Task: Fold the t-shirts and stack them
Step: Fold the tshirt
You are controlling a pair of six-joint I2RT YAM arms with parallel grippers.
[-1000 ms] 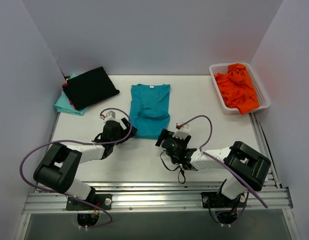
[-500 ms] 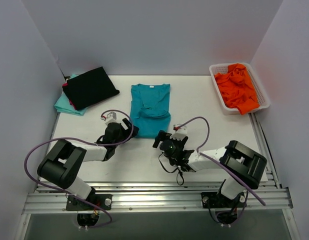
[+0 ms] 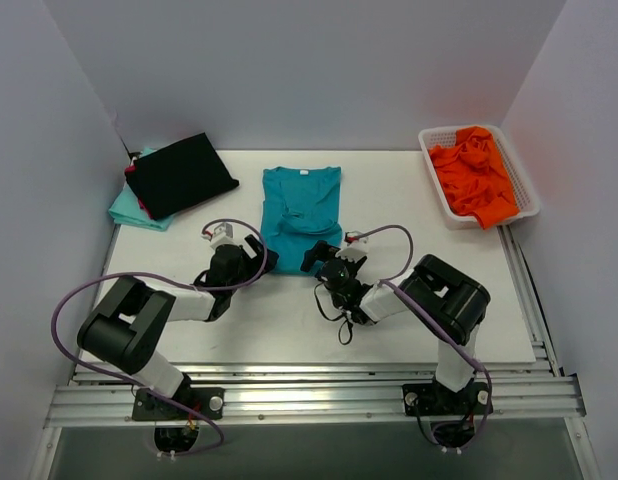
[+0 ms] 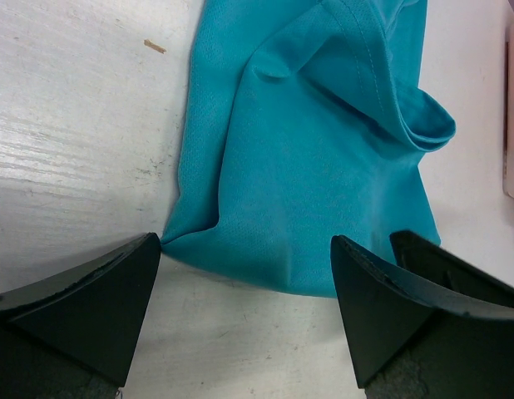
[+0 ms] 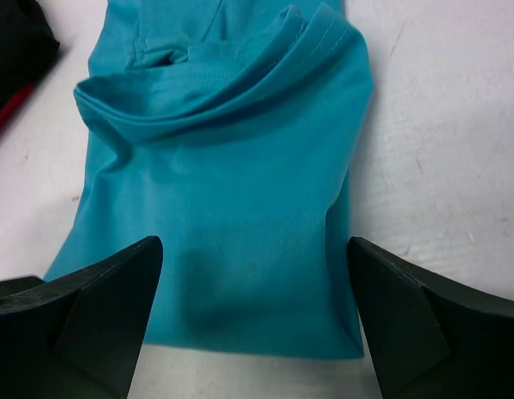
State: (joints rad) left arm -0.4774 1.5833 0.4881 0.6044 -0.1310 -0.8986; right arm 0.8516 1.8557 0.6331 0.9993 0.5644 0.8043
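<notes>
My left gripper (image 4: 244, 312) and right gripper (image 5: 253, 320) both stand spread wide, holding nothing, at the near hem of the teal shirt (image 3: 301, 215) lying just ahead of my fingers.

White tabletop (image 3: 409, 210) with shirts and a basket laid on it.

A long, partly folded teal cloth t-shirt (image 3: 301, 215) is spread at the middle. At the far left corner, a folded black t-shirt (image 3: 181, 174) is stacked on a folded teal one (image 3: 129, 209). A white plastic mesh basket (image 3: 525, 180) at the far right corner is filled with crumpled bright orange t-shirts (image 3: 474, 175).
</notes>
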